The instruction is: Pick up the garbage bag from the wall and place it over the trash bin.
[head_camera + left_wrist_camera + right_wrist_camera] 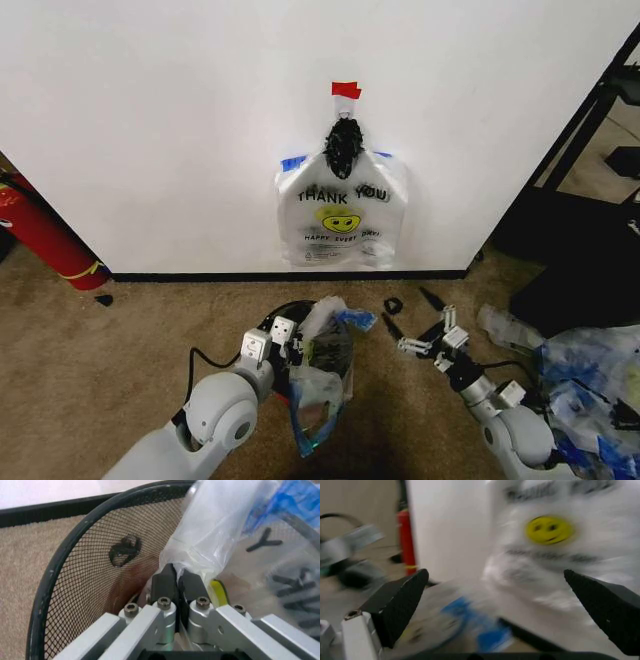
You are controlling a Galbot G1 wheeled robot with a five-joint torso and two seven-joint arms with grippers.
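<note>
The garbage bag (pixel 322 372), thin translucent plastic with blue-tinted handles, hangs crumpled over the right side of the trash bin (pixel 283 318) on the carpet. My left gripper (pixel 288 345) reaches over the bin. In the left wrist view this left gripper (pixel 177 582) is shut on a fold of the garbage bag (pixel 220 528), just inside the black mesh wall of the trash bin (pixel 95 577). My right gripper (pixel 412 315) hovers low to the right of the bin, open and holding nothing. Beyond the right gripper (pixel 505 603) rises the white wall (pixel 445 525).
A flat bundle of same-print bags (pixel 342 215) hangs on the wall (pixel 150 120) under a black knot and red tape (pixel 346 90). A red fire extinguisher (pixel 40 232) stands at the left. A heap of clear and blue plastic (pixel 585 385) lies at the right, beside a black rack (pixel 590 130).
</note>
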